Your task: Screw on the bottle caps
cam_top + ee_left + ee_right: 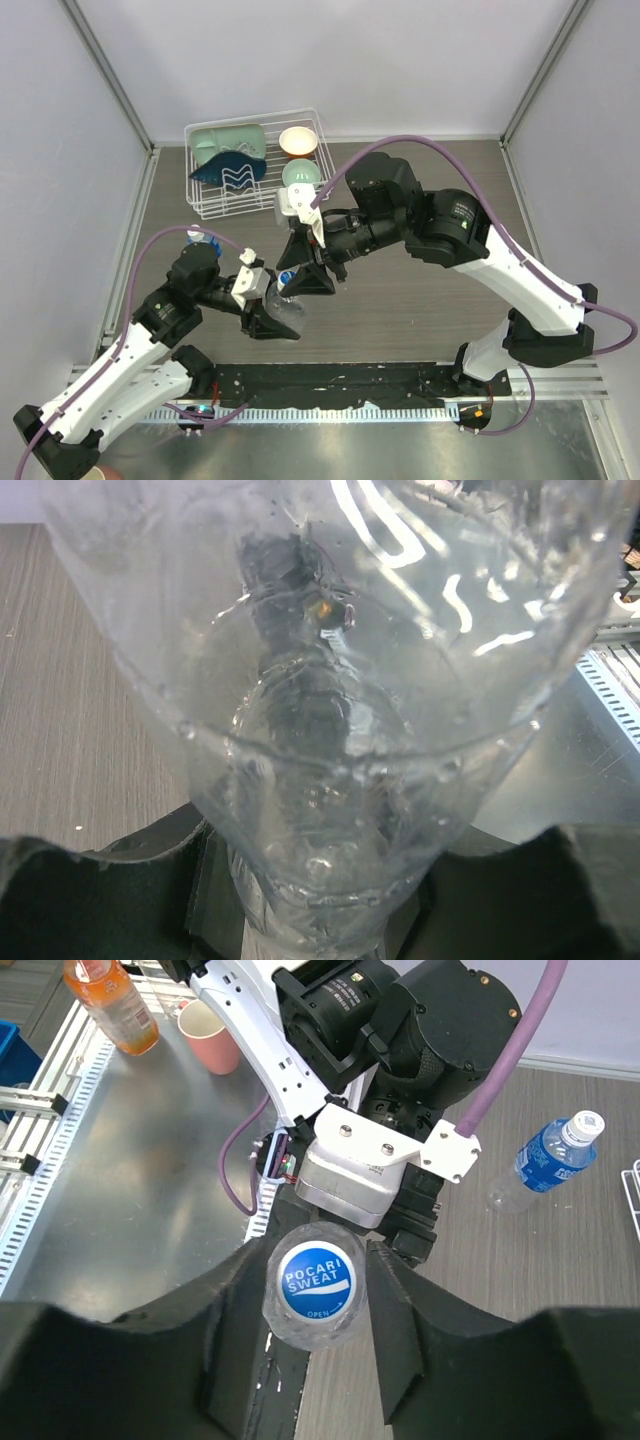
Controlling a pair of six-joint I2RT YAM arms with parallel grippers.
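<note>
The plain bottle swamps the left wrist view: clear plastic, droplets and glare, with its neck hard to make out. From above it sits mid-table, clamped in the left gripper, that arm reaching in low. The right arm arches over, and the right gripper seems to pinch the blue-topped cap at the bottle's mouth. The labelled bottle stands capped on the table, half hidden from above by the left arm.

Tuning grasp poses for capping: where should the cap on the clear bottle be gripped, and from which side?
Grip the cap by its round side wall, end-on along the neck axis, so wrist roll turns it. The right gripper sits so; the left gripper holds the clear bottle.
</note>
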